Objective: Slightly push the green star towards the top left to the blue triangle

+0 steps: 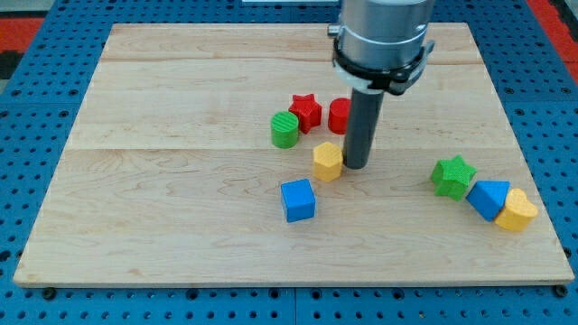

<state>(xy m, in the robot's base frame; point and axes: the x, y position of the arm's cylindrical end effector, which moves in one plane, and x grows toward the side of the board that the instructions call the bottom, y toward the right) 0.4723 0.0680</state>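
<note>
The green star (452,176) lies at the view's right on the wooden board. The blue triangle (489,199) touches it on its lower right side. My tip (356,166) is at the board's middle, just right of the yellow hexagon (328,161) and far to the left of the green star. The rod hangs down from the grey arm (383,36) at the view's top.
A yellow heart (517,210) sits against the blue triangle's right side. A green cylinder (284,129), a red star (306,111) and a red block (339,116), partly hidden by the rod, cluster above the tip. A blue cube (298,199) lies lower left of it.
</note>
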